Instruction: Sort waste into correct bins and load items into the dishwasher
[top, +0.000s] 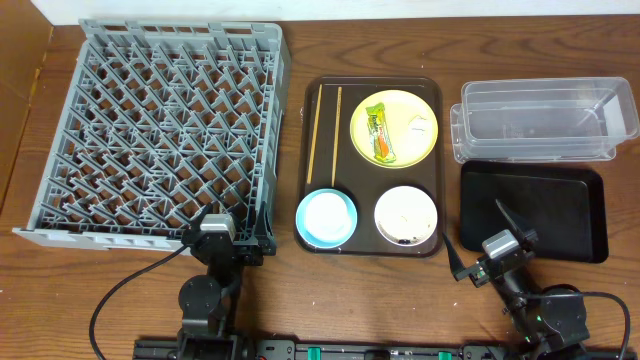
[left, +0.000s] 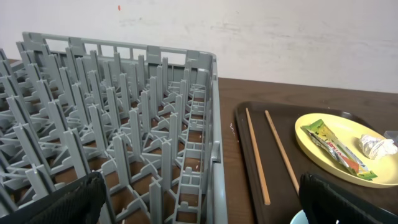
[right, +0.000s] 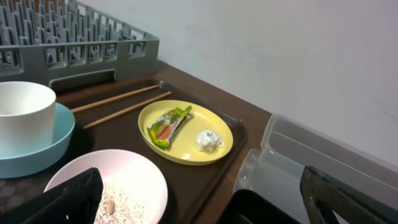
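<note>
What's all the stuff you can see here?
dish rack: 1, grey, far left
serving tray: 1, dark brown, middle
chopsticks: 2, wooden, left on the serving tray
plate: 1, pale yellow, far end of the serving tray
snack wrapper: 1, green and orange, on the plate
tissue: 1, white, on the plate
blue bowl: 1, light blue, serving tray's near left
cup: 1, white, in the blue bowl
white bowl: 1, white, serving tray's near right
rice scraps: many, white, in the white bowl
clear tub: 1, see-through, far right
black tray: 1, black, in front of the clear tub
left gripper: 1, black, open, by the dish rack
right gripper: 1, black, open, by the black tray
</note>
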